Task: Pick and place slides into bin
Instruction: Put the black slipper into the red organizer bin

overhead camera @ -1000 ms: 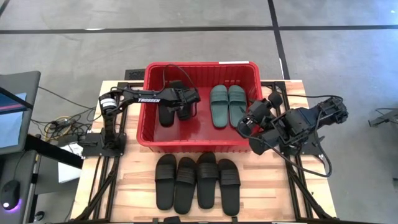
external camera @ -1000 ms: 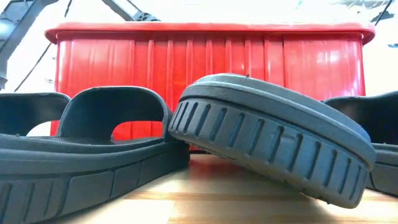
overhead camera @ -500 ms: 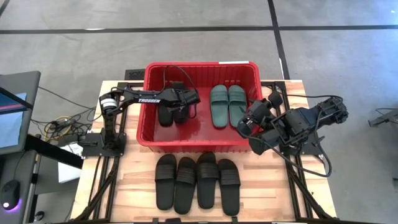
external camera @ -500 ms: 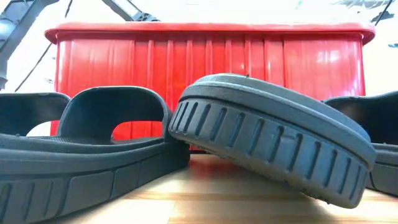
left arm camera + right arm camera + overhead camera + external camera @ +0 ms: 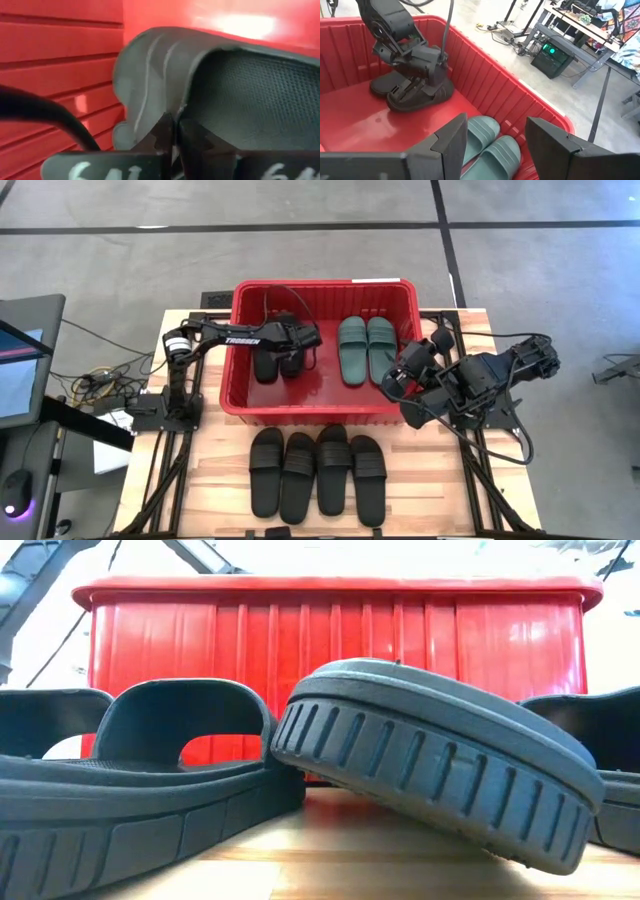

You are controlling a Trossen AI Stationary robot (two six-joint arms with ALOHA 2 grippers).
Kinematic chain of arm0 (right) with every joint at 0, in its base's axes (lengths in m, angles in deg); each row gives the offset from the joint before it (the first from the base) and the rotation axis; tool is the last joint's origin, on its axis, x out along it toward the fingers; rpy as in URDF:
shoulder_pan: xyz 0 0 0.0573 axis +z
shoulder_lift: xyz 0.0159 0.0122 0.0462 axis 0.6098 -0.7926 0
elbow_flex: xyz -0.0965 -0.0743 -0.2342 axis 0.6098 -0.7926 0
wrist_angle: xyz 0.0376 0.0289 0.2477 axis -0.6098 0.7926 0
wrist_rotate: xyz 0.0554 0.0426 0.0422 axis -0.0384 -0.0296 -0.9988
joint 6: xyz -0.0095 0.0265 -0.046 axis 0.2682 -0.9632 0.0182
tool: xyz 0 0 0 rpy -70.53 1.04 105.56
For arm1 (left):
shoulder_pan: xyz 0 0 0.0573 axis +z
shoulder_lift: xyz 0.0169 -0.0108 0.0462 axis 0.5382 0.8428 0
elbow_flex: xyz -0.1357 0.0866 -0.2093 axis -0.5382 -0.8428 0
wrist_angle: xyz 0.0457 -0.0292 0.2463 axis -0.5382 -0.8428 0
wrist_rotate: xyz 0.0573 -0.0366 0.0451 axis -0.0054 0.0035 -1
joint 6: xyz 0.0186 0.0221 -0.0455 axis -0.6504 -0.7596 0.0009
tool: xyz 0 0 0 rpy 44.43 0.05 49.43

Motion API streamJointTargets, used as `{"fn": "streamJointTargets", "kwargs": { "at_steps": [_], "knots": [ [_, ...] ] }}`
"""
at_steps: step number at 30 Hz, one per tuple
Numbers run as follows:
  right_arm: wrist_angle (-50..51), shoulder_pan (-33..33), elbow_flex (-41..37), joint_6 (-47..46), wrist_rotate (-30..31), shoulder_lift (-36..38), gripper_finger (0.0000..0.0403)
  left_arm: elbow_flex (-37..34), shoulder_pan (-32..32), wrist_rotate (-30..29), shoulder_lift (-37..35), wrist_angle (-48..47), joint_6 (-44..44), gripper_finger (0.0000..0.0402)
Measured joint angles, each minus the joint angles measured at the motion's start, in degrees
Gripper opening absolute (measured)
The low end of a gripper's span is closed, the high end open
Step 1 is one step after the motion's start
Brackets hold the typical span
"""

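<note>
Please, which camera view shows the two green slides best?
The high view: both green slides lie whole, side by side, in the bin, right half. The right wrist view shows them only partly, between the open right gripper fingers. The low and left wrist views do not show them.

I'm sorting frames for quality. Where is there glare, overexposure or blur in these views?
Low view: the room above the bin is blown out white, and the nearest black slide looms large. Left wrist view: a bright glare patch on the bin floor, and the black slide held by the left gripper is soft. High view: evenly lit and sharp.
</note>
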Motion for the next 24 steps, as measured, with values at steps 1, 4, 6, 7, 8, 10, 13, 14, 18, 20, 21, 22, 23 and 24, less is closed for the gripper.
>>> {"fn": "streamJointTargets", "kwargs": {
  "at_steps": [1, 4, 6, 7, 8, 10, 13, 14, 18, 20, 21, 22, 23, 24],
  "knots": [
    [0.0, 0.0, 0.0, 0.0, -0.2, 0.0, 0.0186, -0.1, 0.0, 0.0, 0.2, -0.1, 0.0, 0.0001],
    [0.0, 0.0, 0.0, 0.0, -1.0, 0.0, 0.0186, 0.0, -0.3, -0.4, 0.8, 0.4, 0.3, 0.0012],
    [0.0, 0.2, 0.0, 0.0, -1.0, 0.0, 0.0186, -0.1, -0.3, -0.8, 0.9, 0.4, 0.3, 0.0026],
    [0.0, 0.4, 0.0, 0.0, -1.0, 0.0, 0.0186, -0.1, -0.3, -1.0, 0.9, 0.5, 0.2, 0.0033],
    [0.0, 0.4, 0.0, 0.0, -1.0, 0.0, 0.0186, -0.1, -0.5, -1.5, 0.9, 0.6, 0.1, 0.0041],
    [0.1, 0.4, 0.0, 0.0, -1.1, 0.0, 0.0186, -0.1, -0.6, -2.6, 1.0, 1.1, -0.4, 0.0058],
    [0.3, 0.4, 0.0, 0.0, -1.1, 0.0, 0.0186, -0.1, -0.5, -4.0, 1.0, 1.5, -1.6, 0.0084],
    [0.4, 0.4, 0.0, 0.0, -1.1, 0.0, 0.0186, -0.1, -0.5, -4.1, 1.0, 1.6, -1.7, 0.0092],
    [0.6, 0.4, 0.0, 0.0, -1.2, 0.0, 0.0186, -0.2, -0.5, -4.6, 1.0, 2.2, -1.6, 0.0126],
    [0.7, 0.4, 0.0, 0.0, -1.1, 0.0, 0.0186, -0.2, -0.5, -5.1, 1.0, 2.5, -1.5, 0.0141],
    [0.9, 0.4, 0.0, 0.0, -1.1, 0.0, 0.0186, -0.2, -0.4, -5.2, 1.0, 2.8, -1.5, 0.0148],
    [1.1, 0.4, 0.0, 0.0, -1.2, 0.0, 0.0186, -0.2, -0.4, -5.2, 1.0, 3.1, -1.5, 0.0155],
    [1.2, 0.4, 0.0, 0.0, -1.2, 0.0, 0.0186, -0.2, -0.5, -5.2, 1.0, 3.4, -1.5, 0.0162],
    [1.4, 0.4, 0.0, 0.0, -1.2, 0.0, 0.0186, -0.2, -0.5, -5.3, 1.0, 3.6, -1.5, 0.0168]
  ]
}}
